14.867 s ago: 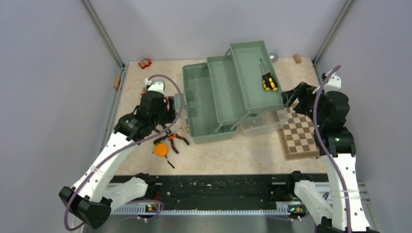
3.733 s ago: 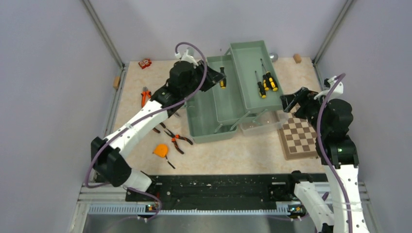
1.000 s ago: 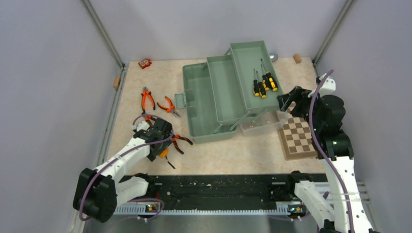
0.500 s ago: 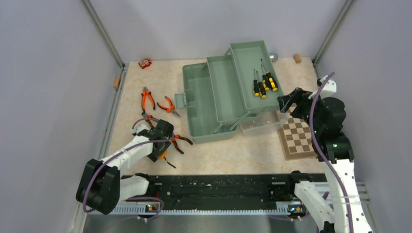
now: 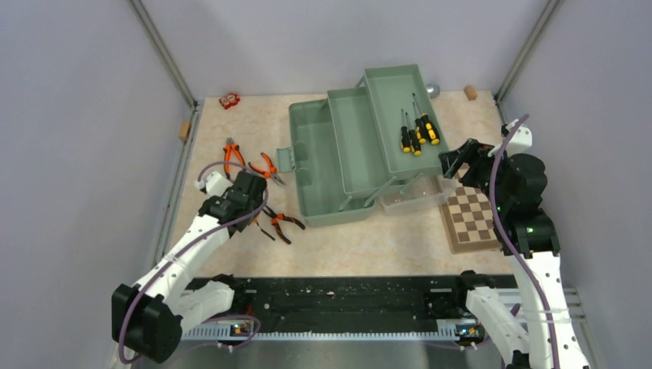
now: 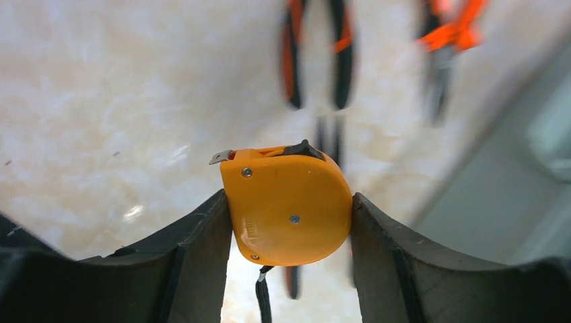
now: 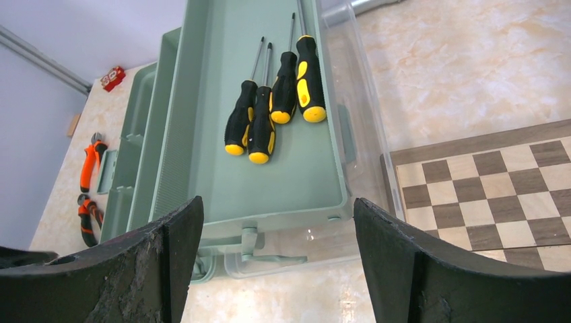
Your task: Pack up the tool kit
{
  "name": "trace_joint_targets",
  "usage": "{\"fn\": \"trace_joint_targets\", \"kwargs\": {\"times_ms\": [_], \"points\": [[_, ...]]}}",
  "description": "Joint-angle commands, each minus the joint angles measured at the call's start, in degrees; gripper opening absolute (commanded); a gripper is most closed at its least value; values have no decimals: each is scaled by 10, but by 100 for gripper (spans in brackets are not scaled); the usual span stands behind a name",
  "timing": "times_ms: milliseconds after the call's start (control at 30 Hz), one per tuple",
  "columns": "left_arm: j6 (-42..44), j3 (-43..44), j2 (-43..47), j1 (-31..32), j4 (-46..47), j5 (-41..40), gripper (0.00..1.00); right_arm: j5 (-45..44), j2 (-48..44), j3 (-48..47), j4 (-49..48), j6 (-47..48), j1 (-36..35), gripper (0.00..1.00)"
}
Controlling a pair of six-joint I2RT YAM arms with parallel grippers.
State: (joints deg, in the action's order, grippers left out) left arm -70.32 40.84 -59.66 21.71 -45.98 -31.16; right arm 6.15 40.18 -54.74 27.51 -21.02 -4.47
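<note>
The left hand (image 6: 289,202) is lifting the small orange plastic tape measure (image 6: 289,225) off the pale surface (image 5: 346,238) where it lay earlier, gripping its narrow edges. Light, rigid and smooth, it could slip. The right hand (image 7: 276,202) is hanging open beside the sage-green plastic toolbox (image 5: 315,177).

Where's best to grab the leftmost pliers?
The leftmost pliers lie flat with both handles side by side. Probably best to come straight down from above and pinch across the two orange handles near their middle, one claw finger on each outer side.
</note>
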Motion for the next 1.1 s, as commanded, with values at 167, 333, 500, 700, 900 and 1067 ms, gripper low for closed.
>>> {"fn": "trace_joint_targets", "kwargs": {"times_ms": [167, 333, 500, 700, 900, 1067], "points": [[162, 133, 31, -2, 191, 168, 17, 1, -3, 0, -17, 2, -6, 81], [166, 202, -54, 17, 279, 287, 20, 3, -3, 1, -19, 0, -5, 81], [174, 280, -148, 90, 351, 294, 22, 4, -4, 2, -19, -1, -6, 81], [154, 399, -268, 142, 378, 305, 22, 3, -4, 1, -19, -1, -6, 81], [141, 477, -368, 148, 377, 300, 26, 1, -4, 1, -19, 0, -5, 81], [135, 501, -418, 148, 390, 285, 28, 0, -3, 4, -19, 1, -6, 81]]}}
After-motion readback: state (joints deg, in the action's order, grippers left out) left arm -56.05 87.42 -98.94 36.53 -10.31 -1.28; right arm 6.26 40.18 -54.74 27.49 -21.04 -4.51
